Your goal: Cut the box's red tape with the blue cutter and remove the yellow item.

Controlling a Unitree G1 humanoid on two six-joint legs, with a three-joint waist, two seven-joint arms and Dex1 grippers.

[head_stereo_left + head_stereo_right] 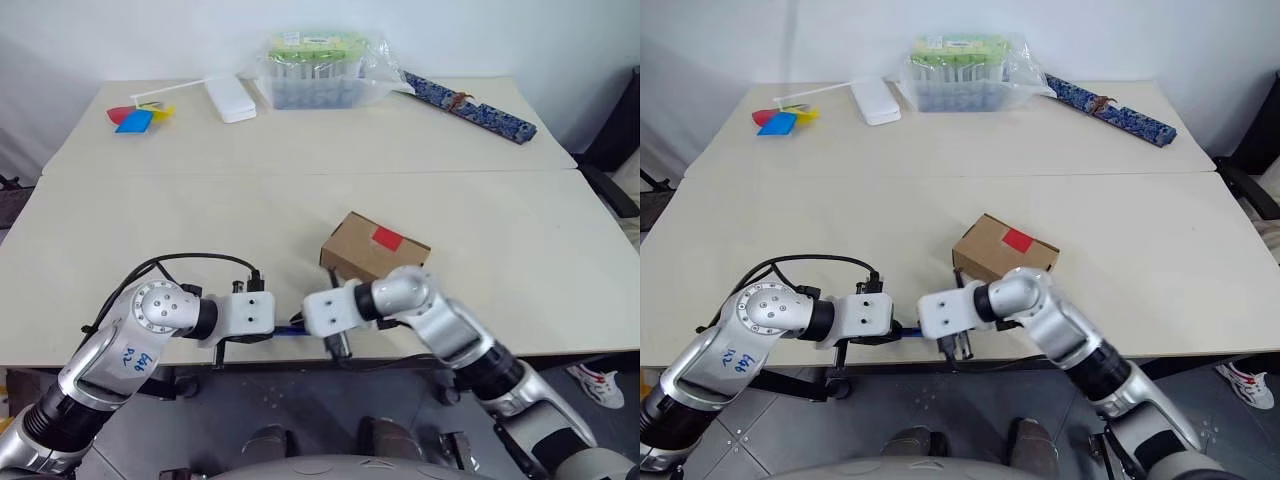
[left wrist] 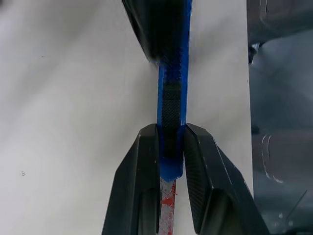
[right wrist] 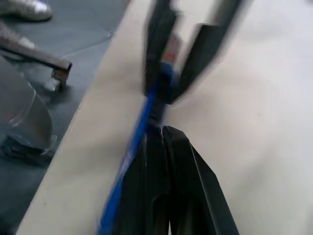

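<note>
Here both end effectors meet low over the near edge of the desk [image 1: 200,190], with the blue cutter [image 2: 172,93] spanning the short gap between them. The left end effector [image 2: 171,142] is clenched on one end of the cutter: in the left wrist view its two black fingers [image 2: 139,186] press against the blue body from either side, with a red-smeared strip showing just below the grip. The right end effector [image 3: 164,129] has its fingers pressed fully together; in the right wrist view the cutter runs along beside them, and whether it is pinched between them cannot be told. In the head views only a sliver of blue shows between the two white wrists.

The box [image 1: 372,247] sits on the desk just beyond the right wrist, closed, turned at an angle to the desk edge. The red tape [image 1: 387,238] lies on its top face, unbroken as far as can be seen.

At the far side of the desk stand a clear plastic-wrapped container [image 1: 315,70] with a green top, a white flat case [image 1: 230,99] beside it, a paper pinwheel [image 1: 140,115] in red, blue and yellow toward the far left corner, and a long blue patterned strip [image 1: 470,106] toward the far right
</note>
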